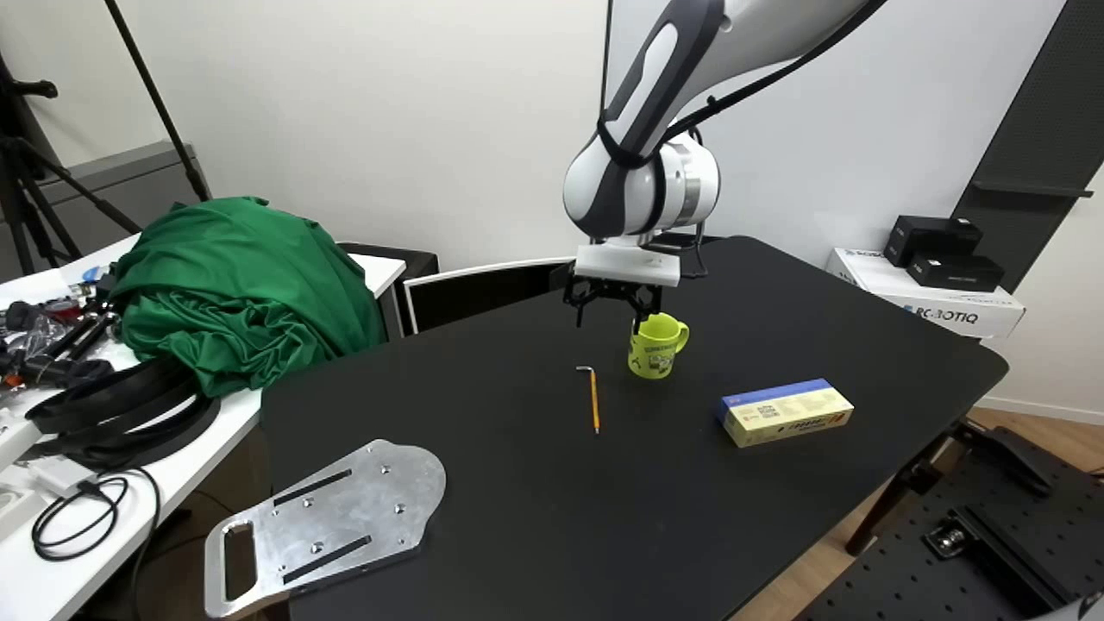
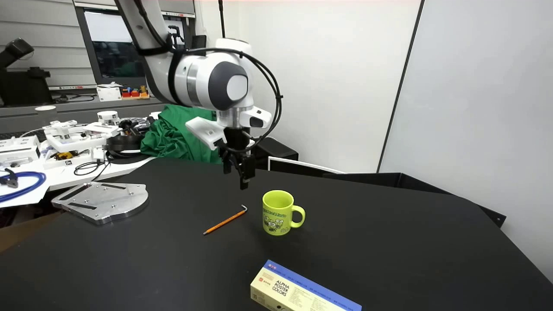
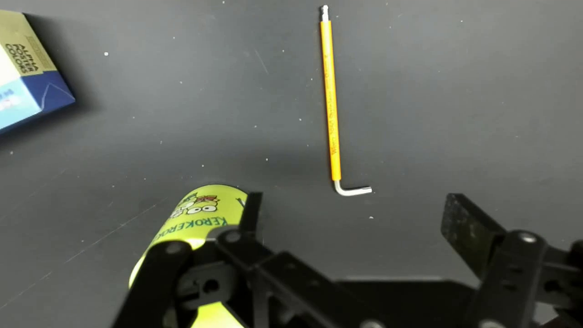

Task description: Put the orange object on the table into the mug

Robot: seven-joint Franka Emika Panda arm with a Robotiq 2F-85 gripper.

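Note:
The orange object (image 1: pixel 594 401) is a thin orange hex key with a bent silver end. It lies flat on the black table (image 1: pixel 535 509), also in an exterior view (image 2: pixel 224 223) and the wrist view (image 3: pixel 331 105). The yellow-green mug (image 1: pixel 653 352) stands upright beside it, handle turned away from it; it also shows in an exterior view (image 2: pixel 275 216). My gripper (image 1: pixel 608 326) is open and empty above the table, near the hex key's bent end and the mug. In the wrist view, the left finger of the gripper (image 3: pixel 354 207) covers part of the mug (image 3: pixel 196 223).
A yellow-and-blue box (image 1: pixel 787 414) lies on the table beyond the mug, also in an exterior view (image 2: pixel 298 289). A silver metal plate (image 1: pixel 345 509) lies at the table's edge. A white desk (image 1: pixel 216 440) with green cloth (image 1: pixel 250 276) and clutter stands alongside.

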